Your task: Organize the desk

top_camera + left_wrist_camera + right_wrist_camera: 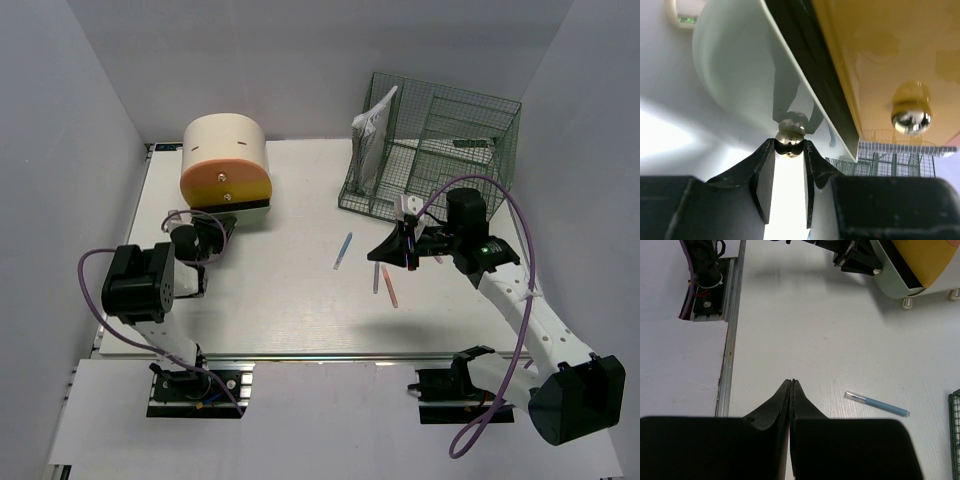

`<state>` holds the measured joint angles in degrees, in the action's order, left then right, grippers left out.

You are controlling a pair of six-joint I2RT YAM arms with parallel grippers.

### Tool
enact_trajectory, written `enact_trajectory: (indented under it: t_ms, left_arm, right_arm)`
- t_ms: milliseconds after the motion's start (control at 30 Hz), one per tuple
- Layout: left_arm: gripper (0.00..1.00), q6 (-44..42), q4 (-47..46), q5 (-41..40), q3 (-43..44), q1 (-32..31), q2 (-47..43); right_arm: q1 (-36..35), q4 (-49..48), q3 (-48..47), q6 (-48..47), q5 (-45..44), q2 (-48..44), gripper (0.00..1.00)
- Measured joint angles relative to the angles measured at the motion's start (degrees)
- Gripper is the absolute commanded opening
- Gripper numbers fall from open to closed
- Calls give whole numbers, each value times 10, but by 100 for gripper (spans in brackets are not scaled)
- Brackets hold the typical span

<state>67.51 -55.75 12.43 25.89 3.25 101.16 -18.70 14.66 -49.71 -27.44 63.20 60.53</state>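
The desk point(290, 310) is a white tabletop. At its back left stands a cream-and-orange round drawer box point(225, 160). My left gripper point(222, 226) is at the box's lower front. In the left wrist view its fingertips point(789, 145) pinch the small metal knob point(789, 141) of the white bottom drawer point(740, 65). My right gripper point(385, 252) hovers over the desk's right half, shut and empty point(791, 382). A blue pen point(343, 250) lies just beside it point(877, 402).
A second knob point(910, 120) sits on the orange drawer front above. Two more pens point(382, 282) lie under the right arm. A green wire rack point(440, 150) holding papers point(370, 135) stands at the back right. A metal rail point(730, 340) runs along the front edge.
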Motion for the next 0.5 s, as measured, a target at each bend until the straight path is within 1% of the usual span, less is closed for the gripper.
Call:
enact_trajectory:
  t_ms: [167,300,400,433,500]
  left_arm:
    - [16,-4,2,0,-45,0,-43]
    - [22,-6,10,0,-59,0,-61]
    - [32,-8,26,0,-62,0,-74]
    - [37,-9,34,0,-62,2,-79]
    - [42,-12,47,2,-62,4,-87]
  right_arm:
    - [0,3,0,0,0,0,0]
    - [2,4,0,0,0,0,0]
    - [3,4,0,-1,0,0,0]
    - [3,4,0,-1,0,0,0]
    - [3,4,0,-2,0,2,0]
